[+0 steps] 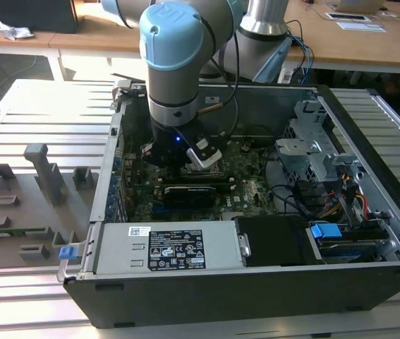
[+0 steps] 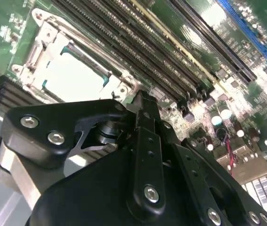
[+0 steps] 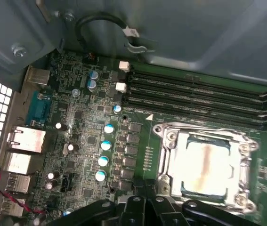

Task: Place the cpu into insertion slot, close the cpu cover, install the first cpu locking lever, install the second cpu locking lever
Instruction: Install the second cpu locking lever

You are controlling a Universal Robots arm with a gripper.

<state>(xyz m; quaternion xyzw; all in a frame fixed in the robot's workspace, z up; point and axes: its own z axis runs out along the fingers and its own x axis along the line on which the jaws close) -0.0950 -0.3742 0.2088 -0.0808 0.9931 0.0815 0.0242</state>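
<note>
The arm is reaching down into the open computer case [image 1: 369, 233], with the gripper [image 3: 145, 186] hovering low over the motherboard [image 3: 86, 141]. Its fingers [image 3: 138, 207] are sitting pressed together with nothing between them. The cpu [image 3: 204, 167] is lying seated in the insertion slot [image 3: 182, 190], just beyond the fingertips and not touching them. The cpu cover [image 3: 171, 155] is lying flat around the chip, framing its silvery top. In the second wrist view the cpu [image 2: 72, 77] is showing just past the gripper [image 2: 140, 101], beside the long memory slots [image 2: 138, 42].
</note>
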